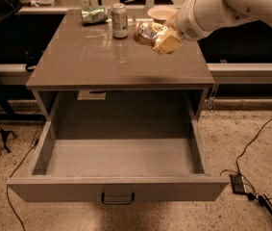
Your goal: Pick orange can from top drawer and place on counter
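Note:
My gripper [155, 35] is shut on the orange can [146, 33], a dented orange-brown can with shiny markings. It holds the can in the air above the right front part of the counter [92, 61]. My white arm reaches in from the upper right. The top drawer [118, 189] is pulled wide open below the counter, and nothing shows inside it. Its dark pull handle [117, 199] is at the middle of the front panel.
An upright silver-green can [119, 20] and a crushed green can [93, 15] stand at the back of the counter. A pale bowl [160, 12] is at the back right. Cables and a power brick [238, 183] lie on the floor at right.

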Motion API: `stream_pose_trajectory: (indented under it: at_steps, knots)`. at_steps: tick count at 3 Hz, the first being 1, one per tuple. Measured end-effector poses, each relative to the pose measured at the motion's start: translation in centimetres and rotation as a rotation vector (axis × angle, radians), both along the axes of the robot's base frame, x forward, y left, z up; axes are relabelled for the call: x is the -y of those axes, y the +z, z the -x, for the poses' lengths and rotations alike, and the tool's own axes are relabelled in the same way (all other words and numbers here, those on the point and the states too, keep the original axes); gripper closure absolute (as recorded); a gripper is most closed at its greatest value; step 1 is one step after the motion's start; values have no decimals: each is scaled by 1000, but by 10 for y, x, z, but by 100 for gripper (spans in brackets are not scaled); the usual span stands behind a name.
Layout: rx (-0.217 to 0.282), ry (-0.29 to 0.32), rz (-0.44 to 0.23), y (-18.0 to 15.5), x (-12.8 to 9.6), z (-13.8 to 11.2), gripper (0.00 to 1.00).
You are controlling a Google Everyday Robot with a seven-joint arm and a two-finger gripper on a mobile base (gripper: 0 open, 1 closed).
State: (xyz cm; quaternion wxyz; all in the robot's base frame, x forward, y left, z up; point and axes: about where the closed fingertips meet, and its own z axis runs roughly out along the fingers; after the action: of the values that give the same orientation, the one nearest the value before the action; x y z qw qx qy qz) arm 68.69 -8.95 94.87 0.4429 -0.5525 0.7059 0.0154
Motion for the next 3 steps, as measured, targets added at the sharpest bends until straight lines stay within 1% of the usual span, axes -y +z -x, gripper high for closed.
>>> stream_pose_trajectory:
  at_steps: [1,3]
  knots:
    - [-34,0,11,-12,-16,-19,100]
    - [-110,-26,41,-43,-32,-54,100]
